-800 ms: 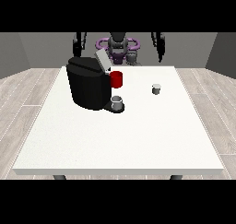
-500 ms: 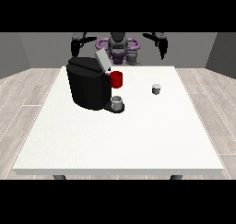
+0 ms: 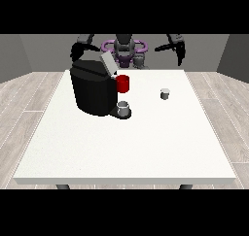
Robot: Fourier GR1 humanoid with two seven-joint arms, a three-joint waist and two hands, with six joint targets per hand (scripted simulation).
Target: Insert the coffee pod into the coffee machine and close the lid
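Both arms wider than before

Coffee machine (image 3: pixel 92 90) blocks tabletop's (image 3: pixel 126 147) left rear, lid (image 3: pixel 108 63) raised, cup (image 3: pixel 124 108) at its base. Pod (image 3: pixel 165 93) stands alone right of centre. Near half open.

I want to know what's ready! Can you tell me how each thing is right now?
Coffee machine: upright on the table, lid raised open.
Coffee pod: sitting on the table, apart from the machine, not inserted.
Cup: standing at the machine's base.
Robot hand at the view's right: raised, holding nothing.
Robot hand at the view's left: behind the machine, fingers unclear.
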